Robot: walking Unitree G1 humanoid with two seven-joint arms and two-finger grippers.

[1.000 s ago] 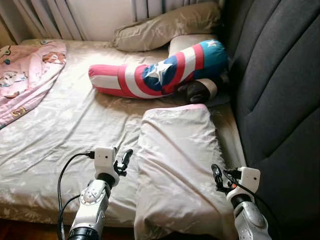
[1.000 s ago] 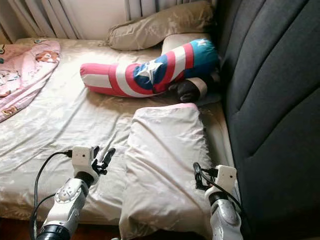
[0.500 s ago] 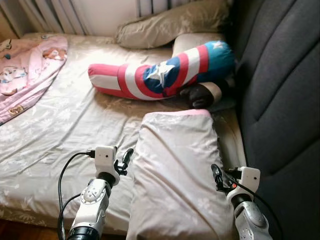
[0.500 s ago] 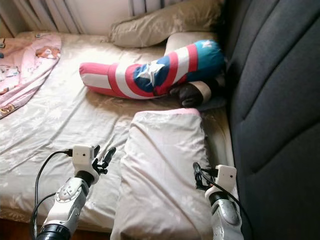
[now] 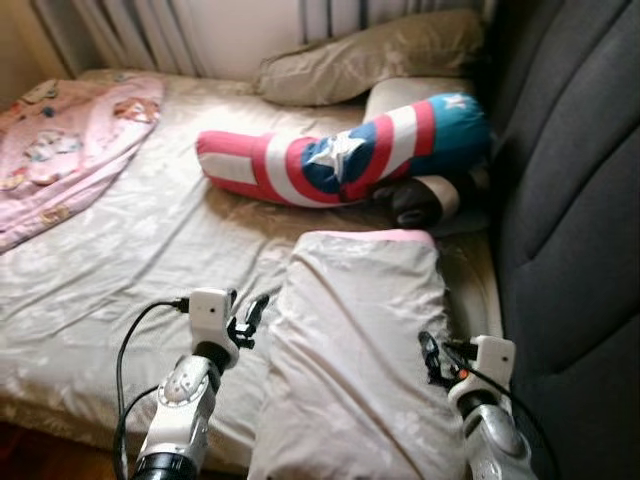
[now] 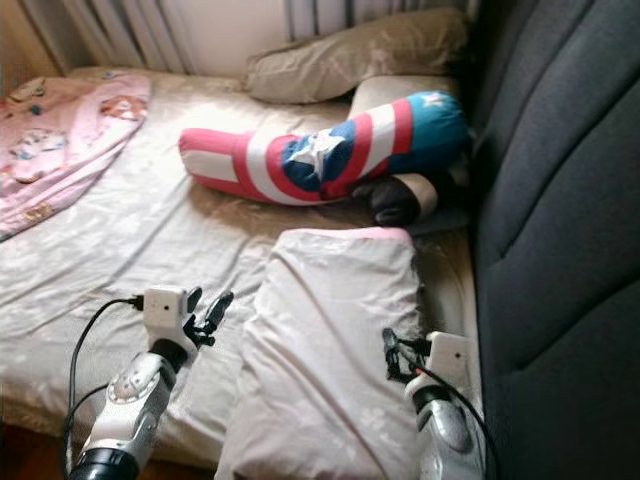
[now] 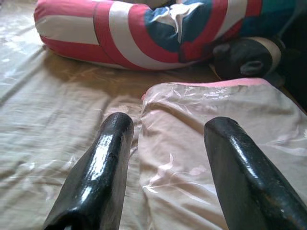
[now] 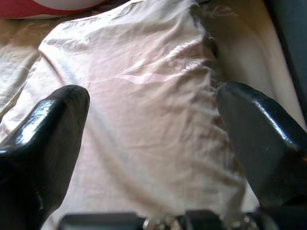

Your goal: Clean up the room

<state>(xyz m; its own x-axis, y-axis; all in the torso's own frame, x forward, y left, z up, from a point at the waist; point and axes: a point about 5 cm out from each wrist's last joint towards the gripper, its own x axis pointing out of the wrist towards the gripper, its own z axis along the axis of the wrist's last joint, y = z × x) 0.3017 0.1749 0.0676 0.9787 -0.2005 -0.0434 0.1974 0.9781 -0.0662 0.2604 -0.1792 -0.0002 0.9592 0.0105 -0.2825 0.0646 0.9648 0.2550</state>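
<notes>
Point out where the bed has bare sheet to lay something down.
The widest free patch of the beige satin sheet lies between the pink printed blanket, the red, white and blue star bolster and the pale pink pillow. It is crowded by the dark grey padded headboard, where the bolster, the pillow and a tan pillow sit close together.

— What carries everything in front of you?

— A bed [image 5: 150, 250] under a creased beige sheet, set against a dark padded headboard on my right.

— And what lies on it?

— A pale pillow [image 5: 360, 350] nearest me, a red, white and blue star-striped bolster [image 5: 340, 160] beyond it, a beige pillow [image 5: 370, 55] at the far edge, and a pink blanket [image 5: 60, 140] far left.
</notes>
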